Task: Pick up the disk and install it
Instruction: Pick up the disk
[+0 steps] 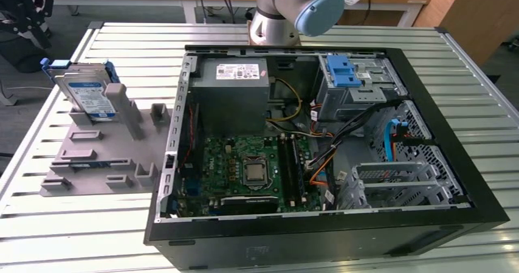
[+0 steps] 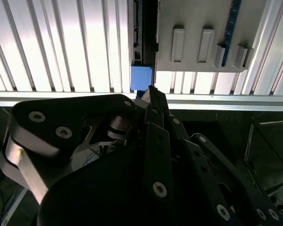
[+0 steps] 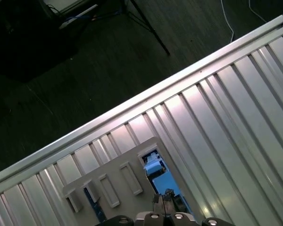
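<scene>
Disk: upright in grey rack, near counter edge on the exterior view's left, beside open computer case
Pincer: pressed together, empty, over the rack, in line with disk's blue frame
Risk: descending unspread, tips would likely strike the frame and jam or topple the disk

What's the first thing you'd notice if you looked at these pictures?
The big black computer case lying open in the middle of the slatted table, with its green circuit board showing inside. On the exterior view's left, the disk with its blue frame stands on edge in a grey holder. The robot arm rises behind the case.
</scene>
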Tool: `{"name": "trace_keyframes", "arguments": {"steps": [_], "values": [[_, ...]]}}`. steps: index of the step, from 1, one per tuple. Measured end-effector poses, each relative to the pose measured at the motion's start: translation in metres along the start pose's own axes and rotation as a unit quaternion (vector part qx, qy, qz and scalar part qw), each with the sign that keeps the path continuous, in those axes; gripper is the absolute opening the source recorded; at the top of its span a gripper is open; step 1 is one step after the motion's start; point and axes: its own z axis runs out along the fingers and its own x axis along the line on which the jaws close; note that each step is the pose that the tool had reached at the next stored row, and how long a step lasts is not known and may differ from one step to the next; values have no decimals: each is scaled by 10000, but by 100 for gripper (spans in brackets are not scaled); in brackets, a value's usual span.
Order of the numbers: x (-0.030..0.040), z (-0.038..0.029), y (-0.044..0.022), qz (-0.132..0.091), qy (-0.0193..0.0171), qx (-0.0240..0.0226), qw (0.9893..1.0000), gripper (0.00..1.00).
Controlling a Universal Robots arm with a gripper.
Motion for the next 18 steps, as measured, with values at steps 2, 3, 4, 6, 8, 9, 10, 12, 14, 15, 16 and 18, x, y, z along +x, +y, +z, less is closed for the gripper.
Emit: {"name": "trace_keyframes", "arguments": {"steps": [2,3,4,6,8,9,10,12,14,15,16,18], "values": [[0,0,-1,-1,0,0,10000,11],[0,0,-1,-1,0,0,10000,11],[0,0,-1,-1,0,0,10000,11],[0,0,-1,-2,0,0,10000,11],[0,0,-1,-2,0,0,10000,11],[0,0,0,-2,0,0,10000,11],[0,0,-1,-2,0,0,10000,11],[0,0,-1,-4,0,0,10000,11],[0,0,0,-23,1,0,10000,11],[0,1,-1,-61,2,0,10000,11],[0,1,-1,-118,4,-1,9999,11],[0,1,-1,-272,11,-3,9996,11]]}}
